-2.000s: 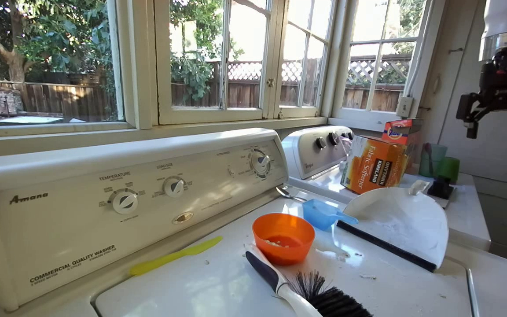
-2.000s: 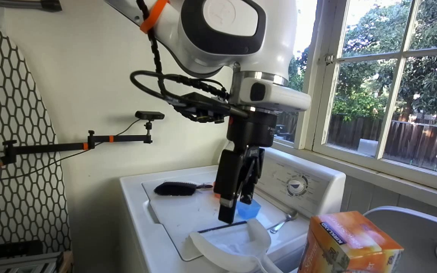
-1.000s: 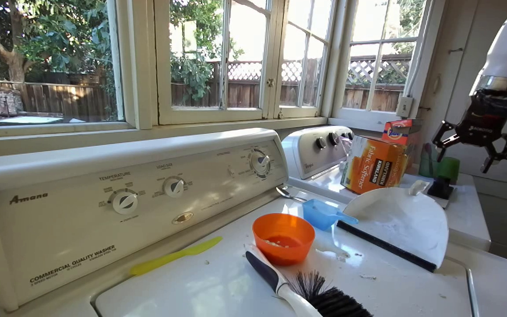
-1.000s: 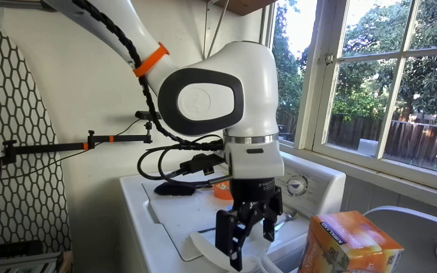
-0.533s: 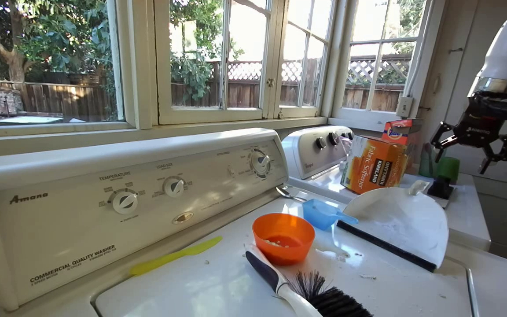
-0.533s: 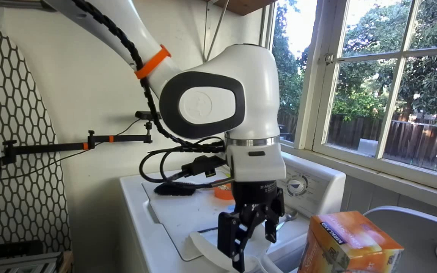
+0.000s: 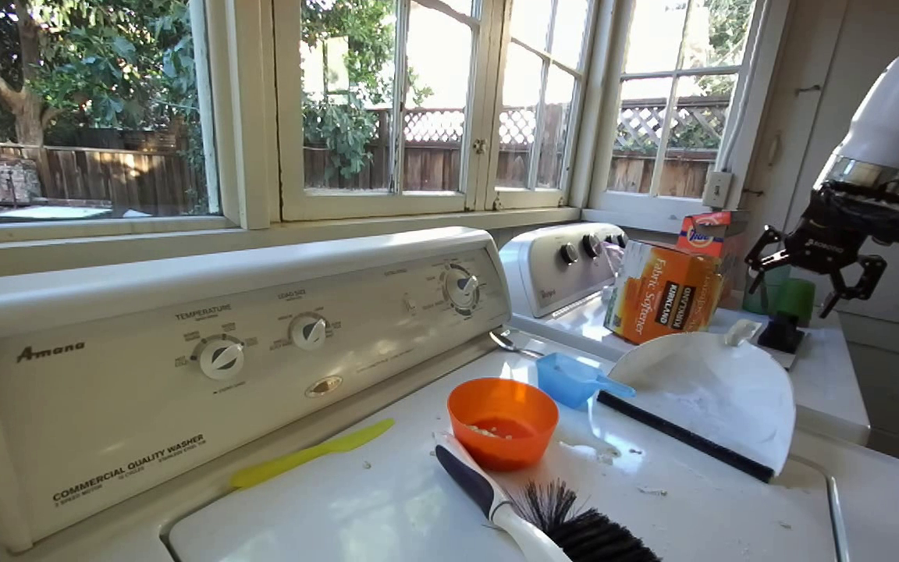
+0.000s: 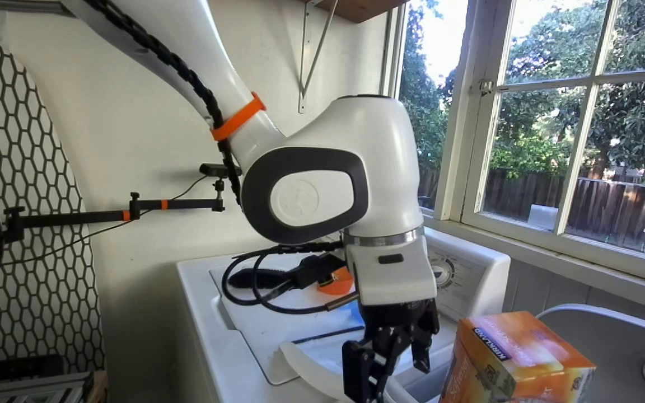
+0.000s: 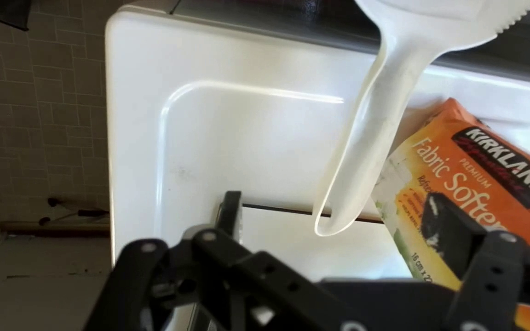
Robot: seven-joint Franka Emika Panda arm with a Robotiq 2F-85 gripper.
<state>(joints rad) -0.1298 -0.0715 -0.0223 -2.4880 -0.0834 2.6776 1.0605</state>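
My gripper (image 9: 338, 220) stands open, with nothing between its fingers. In the wrist view the white handle of the dustpan (image 9: 366, 147) reaches down into the space between the fingertips, seemingly below them. To one side lies the orange fabric softener box (image 9: 467, 170), partly behind a finger. An exterior view has the gripper (image 7: 791, 295) hanging beyond the dustpan (image 7: 711, 398), whose black lip rests on the near washer. In the other exterior view the gripper (image 8: 398, 380) hides part of the dustpan (image 8: 314, 369) and sits beside the softener box (image 8: 524, 358).
On the washer lid are an orange bowl (image 7: 502, 429) holding small pieces, a blue scoop (image 7: 570, 380), a brush (image 7: 473, 480), a yellow knife (image 7: 313, 453) and a spoon (image 7: 513, 343). A Tide box (image 7: 711, 234) and a green cup (image 7: 794, 300) stand on the far machine.
Over two seconds my gripper has come down and turned, its open jaws now showing wider in an exterior view. In the last half second it has sunk further. The objects have not moved.
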